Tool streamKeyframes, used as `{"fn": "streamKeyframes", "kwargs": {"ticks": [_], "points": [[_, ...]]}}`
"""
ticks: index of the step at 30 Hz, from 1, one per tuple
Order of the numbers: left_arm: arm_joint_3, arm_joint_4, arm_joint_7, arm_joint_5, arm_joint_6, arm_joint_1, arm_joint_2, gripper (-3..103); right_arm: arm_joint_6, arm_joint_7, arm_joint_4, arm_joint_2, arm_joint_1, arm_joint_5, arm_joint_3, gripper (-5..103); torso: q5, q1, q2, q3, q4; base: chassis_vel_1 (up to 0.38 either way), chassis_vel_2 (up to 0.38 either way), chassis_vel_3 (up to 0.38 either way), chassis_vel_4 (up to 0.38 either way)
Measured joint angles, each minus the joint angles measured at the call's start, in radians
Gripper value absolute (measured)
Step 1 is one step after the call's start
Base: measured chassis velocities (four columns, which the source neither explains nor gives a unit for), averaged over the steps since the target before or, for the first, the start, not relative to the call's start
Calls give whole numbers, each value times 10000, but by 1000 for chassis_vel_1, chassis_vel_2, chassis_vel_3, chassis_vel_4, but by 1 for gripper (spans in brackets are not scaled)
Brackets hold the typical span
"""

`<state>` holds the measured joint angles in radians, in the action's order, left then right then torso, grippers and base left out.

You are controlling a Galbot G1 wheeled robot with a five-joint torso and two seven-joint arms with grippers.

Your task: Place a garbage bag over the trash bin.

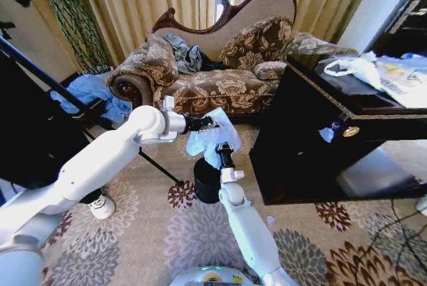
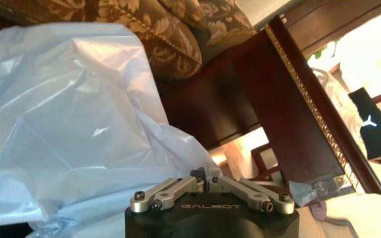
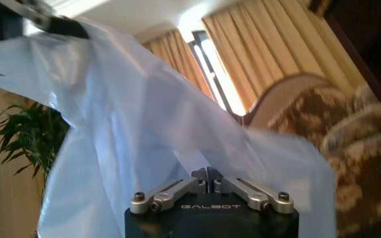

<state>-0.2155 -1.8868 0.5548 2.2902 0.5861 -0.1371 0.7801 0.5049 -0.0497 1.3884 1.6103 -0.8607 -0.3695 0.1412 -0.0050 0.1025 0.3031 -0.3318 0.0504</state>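
Both grippers, left (image 1: 212,122) and right (image 1: 225,147), pinch the crinkly pale-blue translucent garbage bag (image 1: 208,138), hanging right above the small black cylindrical trash bin (image 1: 205,181) at its 12 o'clock.

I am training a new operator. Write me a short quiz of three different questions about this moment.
1. True or false: both end effectors, left and right, are shut on the garbage bag.
2. Where is the garbage bag? A) spread above the trash bin B) on the sofa C) flat on the carpet
3. Fill in: the trash bin stands on the ____.

Key: 1 true; 2 A; 3 carpet.
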Motion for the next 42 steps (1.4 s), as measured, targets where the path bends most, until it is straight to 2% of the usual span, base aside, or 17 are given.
{"fn": "streamKeyframes", "kwargs": {"ticks": [2,5,7,10,14,24,34,42], "points": [[29,24,-11,0,0,16,6,0,-177,126,15,-2,-41,-362,-7,0,0,0,0,0,0,0,0,0,0],[125,146,-40,-6,4,87,60,0,-743,433,-55,-5,-127,-1487,-31,0,1,-1,0,0,0,0,0,0,0],[150,213,-52,-21,16,98,64,0,-883,438,-54,-9,-150,-1679,13,0,0,0,0,0,0,0,0,0,0],[180,313,-189,-57,87,106,-5,0,-1575,391,671,-12,-393,-2316,-168,0,1,1,0,0,2,0,0,0,0],[120,207,-232,-51,140,46,-19,0,-1933,163,1387,-12,-525,-2805,-383,0,0,-2,0,1,-2,0,0,0,0],[78,-52,-224,-118,124,-209,6,0,-2056,98,1612,-19,-274,-3581,-415,0,0,-2,0,0,-1,0,0,0,0],[109,31,-205,-160,7,-124,221,0,-2201,559,744,-21,519,-5048,27,0,1,-1,0,0,1,0,0,0,0],[293,-104,-190,-172,-53,-379,173,0,-2307,656,159,-21,1170,-5397,258,0,1,-1,0,0,-1,0,0,0,0]]}}
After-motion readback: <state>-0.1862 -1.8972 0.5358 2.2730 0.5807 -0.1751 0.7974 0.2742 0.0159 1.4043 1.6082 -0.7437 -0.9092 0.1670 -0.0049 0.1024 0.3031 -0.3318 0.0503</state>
